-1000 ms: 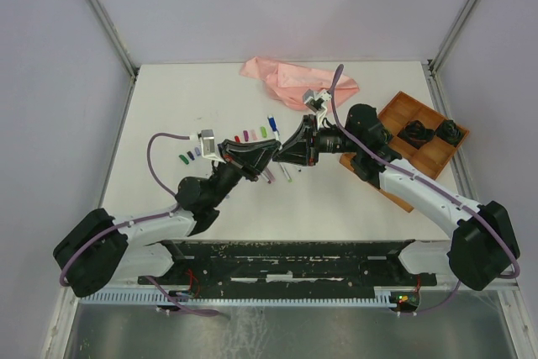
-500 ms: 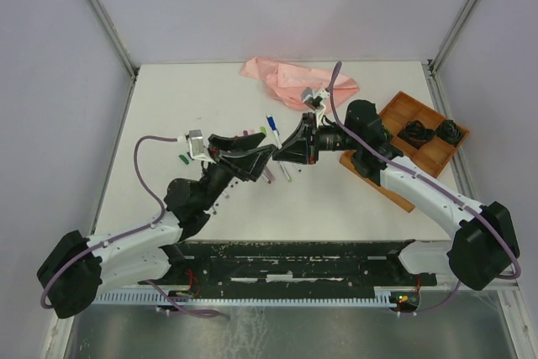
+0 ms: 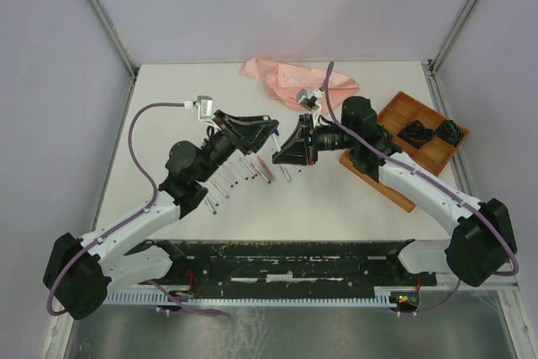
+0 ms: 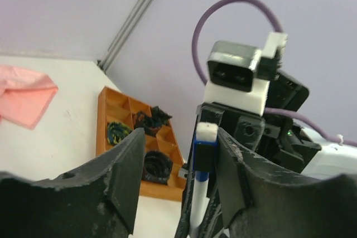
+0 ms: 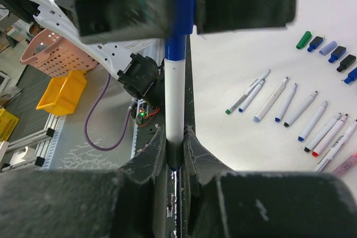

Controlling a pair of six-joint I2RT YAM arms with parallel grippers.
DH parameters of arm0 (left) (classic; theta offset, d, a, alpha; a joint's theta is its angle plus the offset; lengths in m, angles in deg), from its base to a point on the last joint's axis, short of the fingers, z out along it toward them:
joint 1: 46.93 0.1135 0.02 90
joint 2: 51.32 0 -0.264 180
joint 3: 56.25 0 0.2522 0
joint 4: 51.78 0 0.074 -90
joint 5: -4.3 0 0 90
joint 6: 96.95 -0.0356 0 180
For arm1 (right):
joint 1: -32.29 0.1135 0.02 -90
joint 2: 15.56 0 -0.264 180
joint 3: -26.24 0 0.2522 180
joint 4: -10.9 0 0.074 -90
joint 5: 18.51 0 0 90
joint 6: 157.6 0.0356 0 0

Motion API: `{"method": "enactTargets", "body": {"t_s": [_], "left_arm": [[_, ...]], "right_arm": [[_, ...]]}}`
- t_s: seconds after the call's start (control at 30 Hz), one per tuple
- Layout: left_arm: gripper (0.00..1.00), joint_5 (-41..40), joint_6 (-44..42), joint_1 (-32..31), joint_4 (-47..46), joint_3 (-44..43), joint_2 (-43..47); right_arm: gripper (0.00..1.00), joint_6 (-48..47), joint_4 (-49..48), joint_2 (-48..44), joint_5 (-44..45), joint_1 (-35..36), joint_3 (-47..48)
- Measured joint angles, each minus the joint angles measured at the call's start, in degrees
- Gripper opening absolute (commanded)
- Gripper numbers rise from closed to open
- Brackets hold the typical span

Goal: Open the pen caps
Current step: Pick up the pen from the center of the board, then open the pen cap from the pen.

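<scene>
My right gripper (image 3: 284,154) (image 5: 175,137) is shut on the white barrel of a pen (image 5: 177,93) and holds it above the table. The pen's blue cap (image 4: 205,150) (image 5: 181,4) has a white end. It sits between the jaws of my left gripper (image 3: 269,130) (image 4: 179,143), which is open. The cap lies against the right-hand finger, with a clear gap to the left-hand one. Several uncapped white pens (image 5: 287,104) (image 3: 239,176) lie in a row on the table. Several loose pen caps (image 5: 329,48) in green, navy, blue and pale colours lie beyond them.
An orange compartment tray (image 3: 402,108) (image 4: 104,115) holding dark coiled items stands at the right. A pink cloth (image 3: 286,81) (image 4: 22,96) lies at the back of the table. The two grippers nearly touch over the table's middle.
My left gripper opened from shut, swung up and back, and now has its jaws around the capped end of the pen. The right gripper kept its grip and barely moved.
</scene>
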Motion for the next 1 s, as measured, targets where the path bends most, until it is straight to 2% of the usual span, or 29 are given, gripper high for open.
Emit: {"method": "enactTargets", "body": {"t_s": [0.1, 0.57, 0.67, 0.8, 0.97, 1.0], "left_arm": [[0.45, 3.0, 1.8, 1.3, 1.2, -0.7, -2.2], [0.43, 8.3, 3.1, 3.2, 3.6, -2.5, -3.2], [0.40, 8.6, 3.2, 3.7, 3.5, -2.5, -3.0], [0.29, 9.2, 3.7, 4.0, 3.5, -2.5, -2.9], [0.05, 10.3, 4.2, 4.0, 3.5, -2.5, -2.9], [0.03, 10.4, 4.3, 4.1, 3.5, -2.5, -2.9]], "right_arm": [[0.00, -0.3, 1.2, 0.1, 0.0, 0.0, 0.3], [0.00, -2.7, 5.3, 0.8, -0.2, 0.0, 1.7], [0.00, -3.0, 5.8, 1.1, -0.2, 0.0, 2.1], [0.00, -3.3, 6.6, 1.4, -0.2, 0.0, 2.4], [0.00, -3.6, 7.2, 1.7, -0.2, 0.0, 2.4], [0.00, -3.7, 7.2, 1.8, -0.2, 0.0, 2.4]]}}
